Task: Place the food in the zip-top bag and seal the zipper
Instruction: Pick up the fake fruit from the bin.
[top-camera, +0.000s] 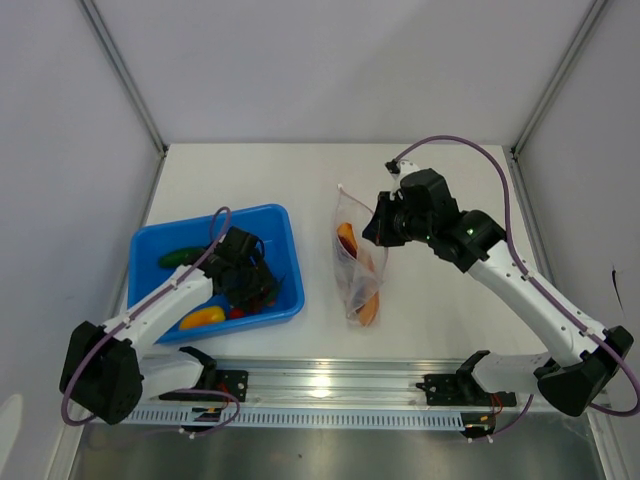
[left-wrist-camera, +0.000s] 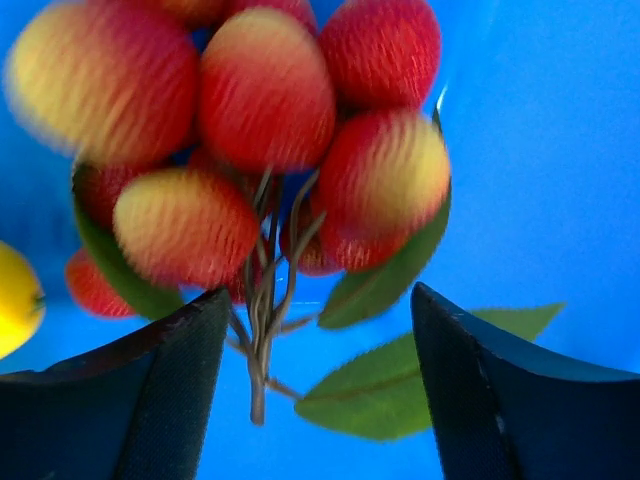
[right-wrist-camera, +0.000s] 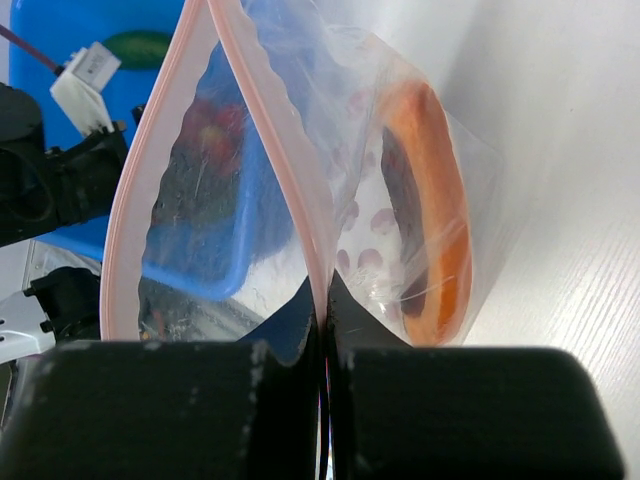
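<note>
White table (top-camera: 250, 175): zip-top bag (top-camera: 354, 272) runs near-to-far.

No readable text, labels, brands, numbers or signs in any view

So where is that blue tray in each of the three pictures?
Top external: the blue tray is left of centre, with the left gripper reaching into it.
Left wrist: the tray fills the background behind the cherry tomatoes.
Right wrist: the tray is in the upper left corner, partly seen through the zip-top bag.
Shared landmark: the green piece lying in the tray, in the top and right wrist views.
</note>
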